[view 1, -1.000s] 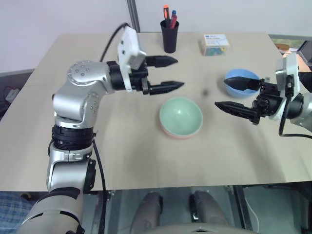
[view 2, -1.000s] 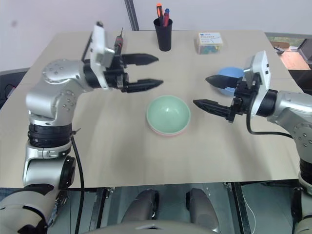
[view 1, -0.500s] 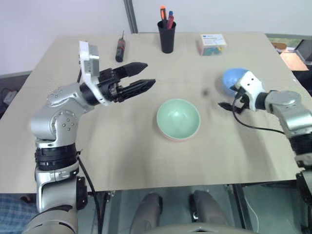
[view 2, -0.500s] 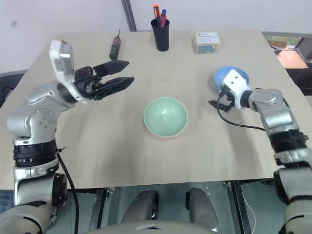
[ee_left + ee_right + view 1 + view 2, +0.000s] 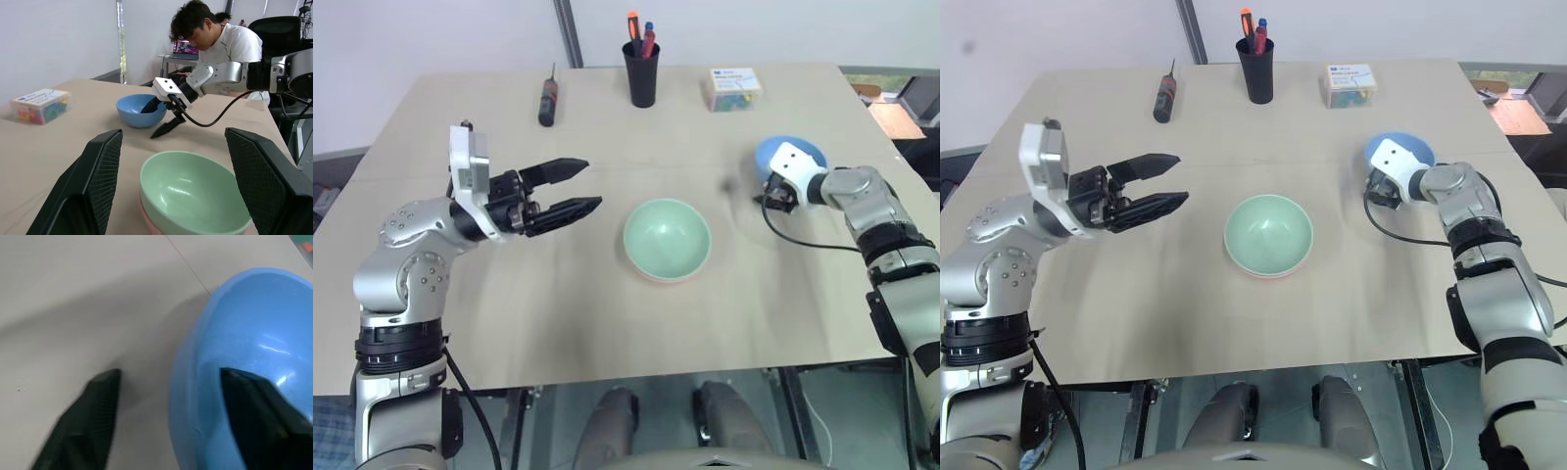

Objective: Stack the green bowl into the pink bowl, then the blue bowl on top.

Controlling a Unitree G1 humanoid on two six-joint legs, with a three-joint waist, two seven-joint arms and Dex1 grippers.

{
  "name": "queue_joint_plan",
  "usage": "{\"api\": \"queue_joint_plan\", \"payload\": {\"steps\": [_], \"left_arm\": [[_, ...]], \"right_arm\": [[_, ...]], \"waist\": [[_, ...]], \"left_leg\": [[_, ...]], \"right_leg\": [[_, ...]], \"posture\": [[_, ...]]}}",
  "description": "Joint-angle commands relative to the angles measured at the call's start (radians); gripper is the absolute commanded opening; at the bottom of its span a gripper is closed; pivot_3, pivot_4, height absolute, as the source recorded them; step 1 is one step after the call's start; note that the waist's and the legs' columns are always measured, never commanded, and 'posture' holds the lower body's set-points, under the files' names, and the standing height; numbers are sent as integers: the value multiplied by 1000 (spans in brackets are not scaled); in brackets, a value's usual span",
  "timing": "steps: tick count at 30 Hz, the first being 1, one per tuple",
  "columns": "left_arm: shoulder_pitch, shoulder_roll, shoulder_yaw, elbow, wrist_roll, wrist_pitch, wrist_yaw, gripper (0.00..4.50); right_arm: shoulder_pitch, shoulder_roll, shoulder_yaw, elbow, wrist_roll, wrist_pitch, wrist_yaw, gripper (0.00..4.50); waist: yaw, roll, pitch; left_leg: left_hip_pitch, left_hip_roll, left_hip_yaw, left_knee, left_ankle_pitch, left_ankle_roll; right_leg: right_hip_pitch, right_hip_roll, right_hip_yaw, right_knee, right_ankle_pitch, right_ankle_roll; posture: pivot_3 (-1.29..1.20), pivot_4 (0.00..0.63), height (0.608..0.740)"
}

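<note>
The green bowl (image 5: 667,238) sits nested in the pink bowl (image 5: 667,279) at the table's middle, with only a thin pink edge showing under it. To the right stands the blue bowl (image 5: 806,151), upright on the table. My right gripper (image 5: 150,122) straddles its near rim, one finger inside the bowl and one outside on the table side, with a gap still left around the rim. My left gripper (image 5: 592,184) hovers open and empty to the left of the stacked bowls, pointing toward them.
At the back of the table (image 5: 558,323) stand a black pen cup (image 5: 641,73), a dark screwdriver (image 5: 546,108) and a small box of coloured pieces (image 5: 735,88). A person (image 5: 215,39) sits beyond the table's right side.
My right gripper reached forward and down to the blue bowl, bringing its fingers astride the rim and closer together. My left arm drew back to the left and lower, still open.
</note>
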Motion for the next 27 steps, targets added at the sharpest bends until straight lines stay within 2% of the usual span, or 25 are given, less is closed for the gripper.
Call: {"api": "queue_joint_plan", "payload": {"steps": [1, 5, 11, 15, 17, 19, 22, 27], "left_arm": [[13, 7, 33, -41, -10, -50, -3, 3555], [23, 13, 29, -40, -20, -62, -9, 3555], [16, 18, 23, -14, -16, -75, -25, 3555], [10, 22, 29, 14, -6, -92, -31, 3555], [7, 31, 33, 34, 7, -111, -35, 3555], [-1, 39, 42, 62, 15, -128, -34, 3555], [-11, 54, 50, 102, 24, -150, -38, 3555], [-31, 72, 52, 174, 51, -193, -52, 3555]], "right_arm": [[-20, -10, -22, 30, -20, -18, -1, 1798], [-21, -11, -30, 38, -28, -27, 3, 27], [-21, -12, -50, 10, -35, -35, 2, 27], [3, -22, -72, -152, 10, -18, 108, 27], [53, -41, -86, -348, 60, 40, 199, 27], [123, -65, -99, -626, 141, 157, 297, 27], [197, -91, -111, -964, 250, 331, 381, 27], [244, -123, -108, -1319, 390, 540, 438, 27]], "waist": [[0, 0, 0], [-1, 0, 0], [-2, 0, 0], [-2, 0, 0], [-3, 1, 0], [-3, 1, 0], [-1, 1, 0], [6, 1, 0]], "left_leg": [[0, 0, 0, 0, 0, 0], [0, 0, 0, 0, 0, 0], [1, 1, 1, 0, 0, 0], [1, 1, 2, 0, 0, 0], [1, 2, 1, -1, 0, 0], [0, 2, -1, -1, 0, 0], [-4, 3, -4, -1, 0, 0], [-4, 2, -5, -1, 0, 0]], "right_leg": [[0, 0, 0, 0, 0, 0], [0, 0, 0, 0, 0, 0], [0, 1, 1, 1, 0, 0], [0, 1, 1, 1, 0, 0], [0, 1, 2, 1, 0, 0], [-2, 0, 2, 1, 0, 0], [-5, 0, 1, 1, 0, 0], [-5, 0, 0, 1, 0, 0]], "posture": [[0, 150, 739], [0, 150, 739], [0, 150, 739], [0, 150, 739], [0, 150, 739], [0, 150, 739], [0, 150, 739], [0, 150, 739]]}}
